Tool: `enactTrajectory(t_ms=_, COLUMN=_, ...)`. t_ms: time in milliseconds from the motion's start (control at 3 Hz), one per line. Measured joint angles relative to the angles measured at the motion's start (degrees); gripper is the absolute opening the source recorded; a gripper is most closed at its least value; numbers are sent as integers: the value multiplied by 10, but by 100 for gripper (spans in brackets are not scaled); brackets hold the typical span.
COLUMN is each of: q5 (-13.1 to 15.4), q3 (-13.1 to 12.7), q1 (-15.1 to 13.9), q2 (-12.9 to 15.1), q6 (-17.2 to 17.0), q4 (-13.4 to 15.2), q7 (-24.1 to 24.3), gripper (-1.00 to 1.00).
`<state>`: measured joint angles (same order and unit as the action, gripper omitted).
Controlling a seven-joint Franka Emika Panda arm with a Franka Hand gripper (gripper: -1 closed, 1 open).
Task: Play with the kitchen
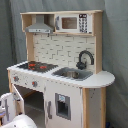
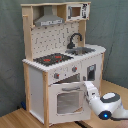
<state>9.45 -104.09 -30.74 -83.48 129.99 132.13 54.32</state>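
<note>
while i look through the first exterior view, the kitchen [image 1: 60, 70] fills most of the picture, standing upright against a grey curtain [image 1: 115, 50]. its stovetop [image 1: 36, 65] with red rings sits toward the first exterior view's left, the sink [image 1: 73, 74] and black faucet [image 1: 85, 58] toward the first exterior view's right, and the grey hood [image 1: 40, 26] and microwave [image 1: 71, 22] ride up top. the oven door [image 1: 14, 102] hangs swung outward at the lower left, leaving a dark cavity open behind it. a pale rounded part of my arm [image 1: 20, 121] shows at the bottom edge, low beside that door, which i judge is where i need to be to work it.

in the second exterior view, the kitchen stands on a wooden floor [image 2: 17, 119], seen from its other side. my gripper [image 2: 89, 90] reaches up from the lower right and sits at the top edge of the oven door, just by its handle bar [image 2: 70, 85], below the knobs [image 2: 65, 74]. the door is swung out from the cabinet at its right side. i cannot tell whether my claw is open or closed on anything; the tip blends into the white door. i judge the step in hand is moving the door, since my wrist is angled up toward its handle.
</note>
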Motion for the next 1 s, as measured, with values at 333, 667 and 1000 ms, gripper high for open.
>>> enactTrajectory(t_ms=333, q5=-2, q3=0, q1=-28, q2=0, q6=56, q4=14, q7=-15, gripper=100)
enactTrajectory(t_ms=667, q5=-2, q3=1, q1=-59, q2=0, q6=106, q4=16, q7=-36, gripper=100)
enactTrajectory(t_ms=1000, q5=-2, q3=5, q1=-85, q2=0, q6=147, q4=16, q7=-67, gripper=100)
